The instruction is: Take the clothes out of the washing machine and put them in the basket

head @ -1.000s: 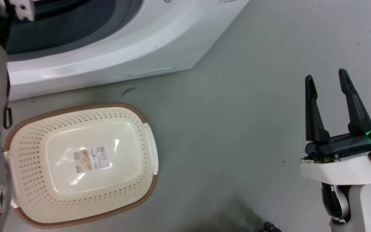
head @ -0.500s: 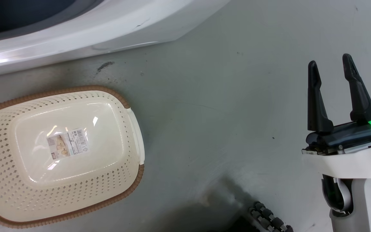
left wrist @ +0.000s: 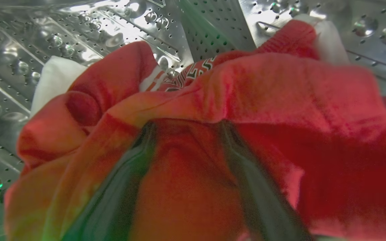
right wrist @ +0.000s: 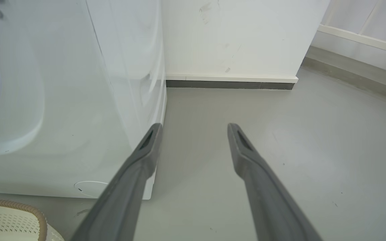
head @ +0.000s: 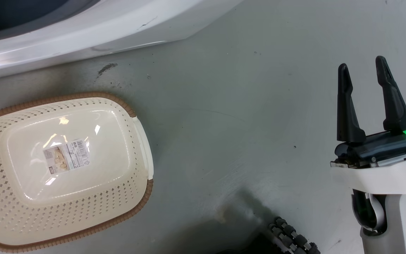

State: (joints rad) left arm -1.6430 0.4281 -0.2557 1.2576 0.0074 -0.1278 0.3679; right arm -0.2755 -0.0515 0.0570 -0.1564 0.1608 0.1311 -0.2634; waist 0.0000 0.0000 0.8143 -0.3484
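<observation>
Cream plastic, bare but for a label [head: 66, 160]: in the head view the basket [head: 125, 208] sits empty below the washing machine [head: 83, 31], with the right gripper [head: 361, 62] spread wide and holding nothing. In the left wrist view the red jersey [left wrist: 280, 100] lies bunched in the steel drum [left wrist: 62, 36]. The left gripper [left wrist: 188, 134] is pressed into its folds, and it has not closed yet. The right wrist view shows the washer front and a basket corner. Nothing has been delivered yet.

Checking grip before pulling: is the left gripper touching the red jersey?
Touching. Left wrist view: the left gripper has both fingers pressed into the red jersey, their tips at the edge of a fold.
</observation>
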